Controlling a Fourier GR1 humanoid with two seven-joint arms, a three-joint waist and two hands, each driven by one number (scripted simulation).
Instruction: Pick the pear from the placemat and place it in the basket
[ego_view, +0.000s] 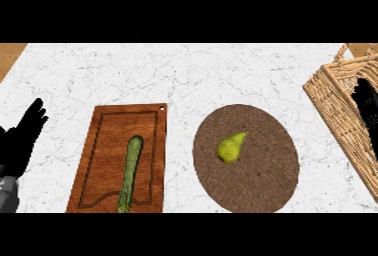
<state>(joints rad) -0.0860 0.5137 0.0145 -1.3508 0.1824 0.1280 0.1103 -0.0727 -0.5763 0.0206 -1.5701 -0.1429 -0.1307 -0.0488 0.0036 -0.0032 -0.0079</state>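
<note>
In the head view, we saw a white marbled table (184, 75) carrying everything. Near the middle of its near edge lay an oval brown placemat (258, 185), and on it, a little left of the mat's middle, rested the yellow-green pear (229, 147), lying on its side with its narrow end pointing toward the far right. Nothing touched the pear.

Left of the placemat, and apart from it, lay a long wooden cutting board (103, 150) with a grooved border and a small hole at its far right corner. A green cucumber (131, 172) lay lengthwise on the board, running from about the board's middle to the near edge of the table.

At the right edge of the table stood a woven wicker basket (332, 100), only part of it in view, well apart from the pear.

We found our left hand (22, 137) at the table's left edge, fingers straight and pointing to the far side, open and holding nothing, clear of the cutting board. Our right hand (367, 107) showed as a dark shape over the basket at the table's right edge; its fingers looked extended rather than curled, and it held nothing we could make out.
</note>
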